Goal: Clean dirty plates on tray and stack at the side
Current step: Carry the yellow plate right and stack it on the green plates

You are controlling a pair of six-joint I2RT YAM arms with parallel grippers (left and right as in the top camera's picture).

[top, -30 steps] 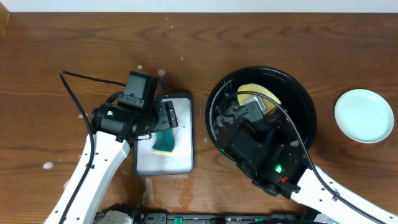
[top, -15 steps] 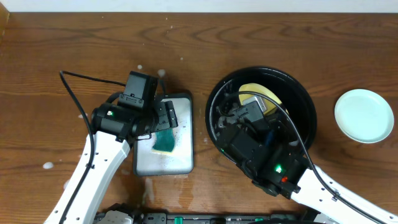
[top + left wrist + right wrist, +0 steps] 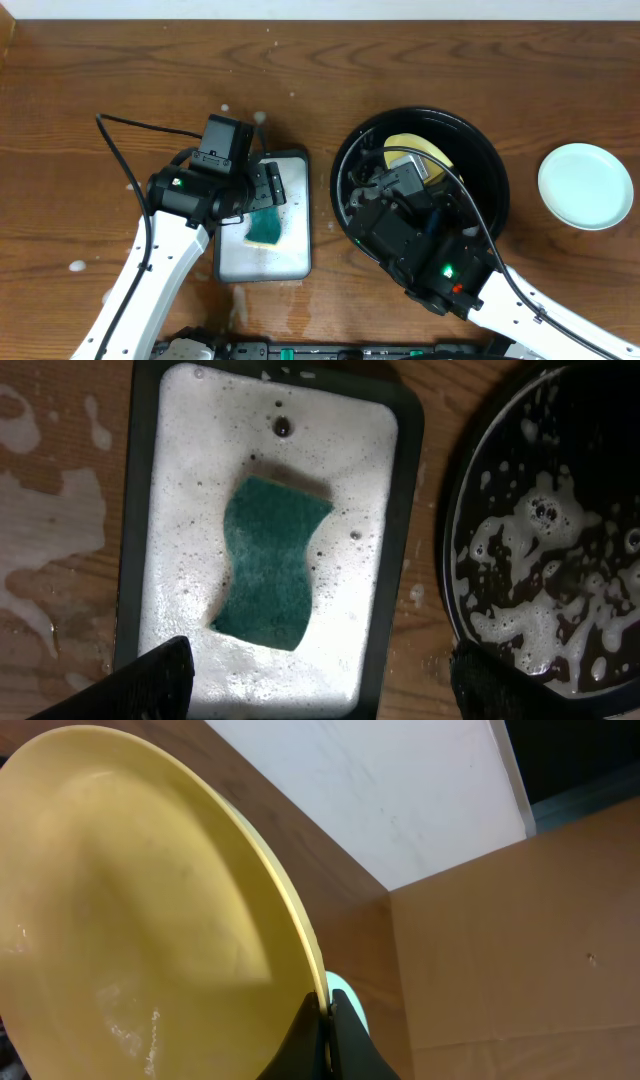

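Observation:
My right gripper (image 3: 326, 1025) is shut on the rim of the pale yellow plate (image 3: 130, 920) and holds it tilted over the round black tray (image 3: 490, 165). In the overhead view the yellow plate (image 3: 412, 147) shows partly under the right wrist (image 3: 405, 180). One mint-green plate (image 3: 585, 186) lies on the table to the right of the tray; its edge shows in the right wrist view (image 3: 347, 998). A second mint-green plate is not visible. My left gripper (image 3: 320, 685) is open and empty above a green sponge (image 3: 273, 560).
The sponge (image 3: 265, 226) lies in foam on a rectangular grey-white tray (image 3: 285, 262) left of the black tray. The black tray's floor (image 3: 545, 570) is wet with suds. Foam spots lie on the wooden table (image 3: 50, 530). A black cable (image 3: 130, 125) runs at far left.

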